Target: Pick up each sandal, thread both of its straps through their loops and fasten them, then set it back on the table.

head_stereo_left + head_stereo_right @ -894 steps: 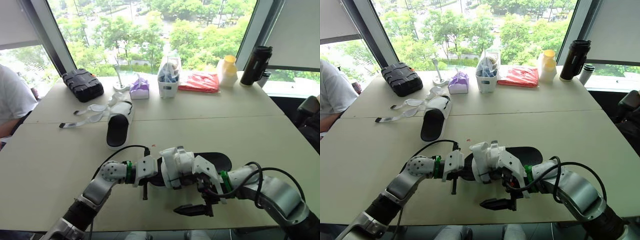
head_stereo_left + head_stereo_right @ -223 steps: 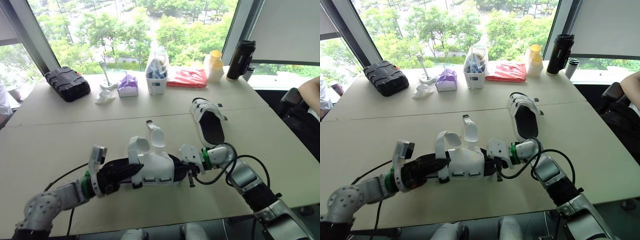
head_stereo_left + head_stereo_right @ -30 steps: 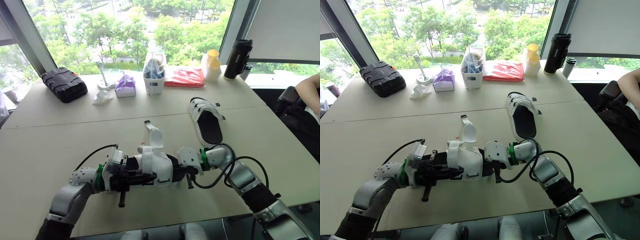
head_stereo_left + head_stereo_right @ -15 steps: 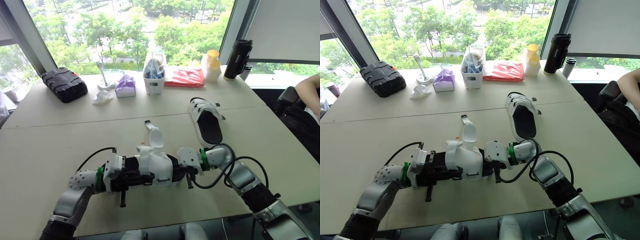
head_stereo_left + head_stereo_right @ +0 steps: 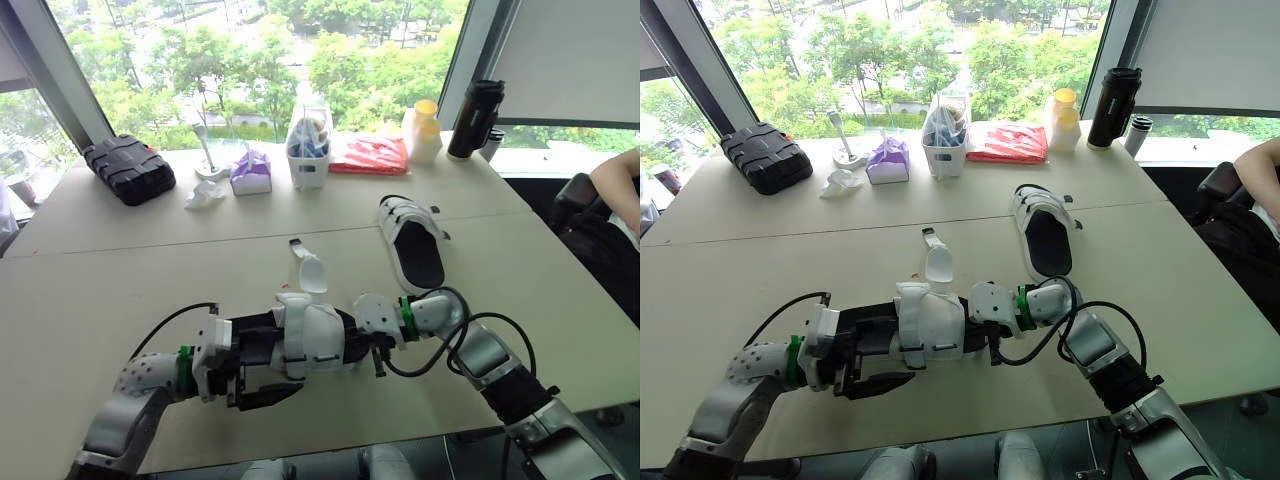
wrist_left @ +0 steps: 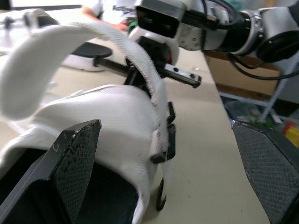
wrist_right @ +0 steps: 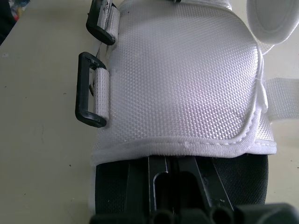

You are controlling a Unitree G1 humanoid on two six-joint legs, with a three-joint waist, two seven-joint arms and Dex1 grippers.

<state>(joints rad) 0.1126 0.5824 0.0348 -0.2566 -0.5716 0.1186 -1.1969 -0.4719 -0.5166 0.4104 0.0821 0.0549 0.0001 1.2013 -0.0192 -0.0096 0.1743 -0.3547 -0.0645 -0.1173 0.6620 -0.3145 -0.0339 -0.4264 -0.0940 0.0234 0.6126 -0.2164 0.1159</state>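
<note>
White mesh sandal with black sole [image 5: 315, 340] lies on the beige table [image 5: 120, 290], front centre. Right gripper [image 5: 372, 348] braces one end; clamped or not, cannot tell. Left gripper [image 5: 270, 372] gapes wide, holding nothing, probably lining up on the loose upright strap [image 5: 311, 272].

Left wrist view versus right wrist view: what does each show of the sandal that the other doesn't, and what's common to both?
Left wrist view adds: the open left gripper, its black fingers wide apart either side of the white fabric sandal with a black sole; a loose white strap arching over it; the right gripper at the sandal's far end. Right wrist view adds: a flat look down on two black rectangular loops, each held to the upper by a short white strap through it. Shared: the woven white upper, with the beige table beside it.
</note>
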